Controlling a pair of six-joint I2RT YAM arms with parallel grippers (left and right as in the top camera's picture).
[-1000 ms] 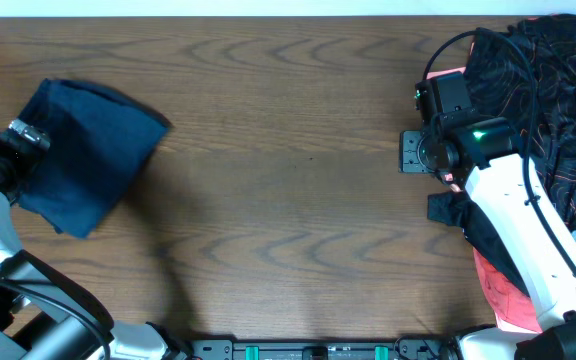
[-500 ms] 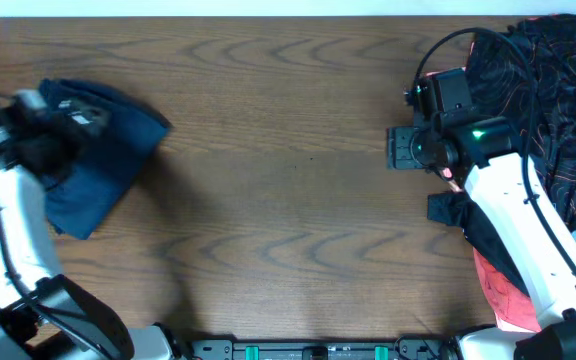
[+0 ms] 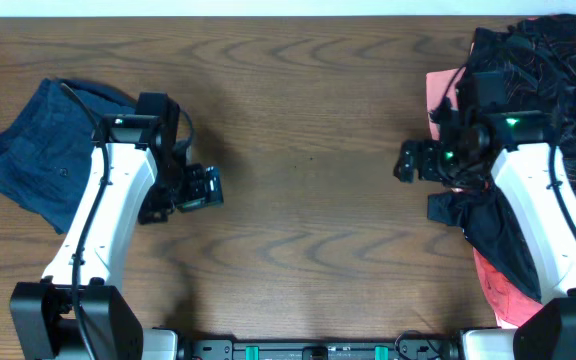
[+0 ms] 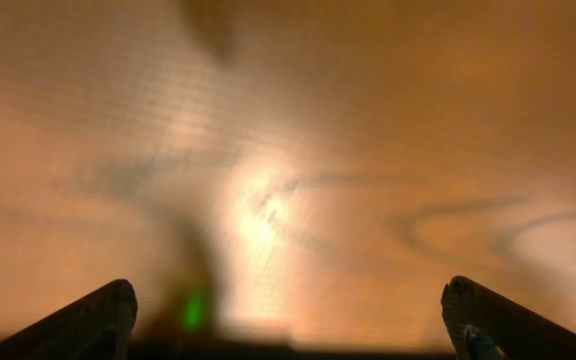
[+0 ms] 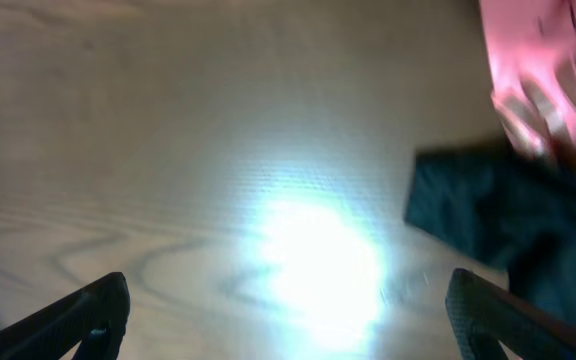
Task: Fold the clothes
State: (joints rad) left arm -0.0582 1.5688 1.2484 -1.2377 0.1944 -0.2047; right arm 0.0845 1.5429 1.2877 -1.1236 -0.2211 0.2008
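Swung off the navy garment (image 3: 38,165) since half a second ago, the left gripper (image 3: 203,188) is now seen over bare table (image 3: 308,100) just right of that cloth, which is left uncovered and rumpled near the left edge; the right gripper (image 3: 408,160) has been shifted only a little. From overhead, a wide stretch of open wood is seen between the two grippers. Along the right edge the room is crowded: the black swirl-patterned garment (image 3: 558,70) is heaped in the top corner, a salmon-pink piece (image 3: 438,90) is showing beside the right arm, and a dark flap (image 3: 446,208) is poking onto the wood just below the right gripper. On the left wrist camera, the fingers (image 4: 88,320) are seen spread wide at the lower corners, with only blurred wood grain between them. On the right wrist camera, the fingers (image 5: 88,315) are likewise held wide apart over glare-lit wood, while the dark flap (image 5: 488,220) and the salmon-pink piece (image 5: 538,60) are caught at the right side, apart from the fingers.
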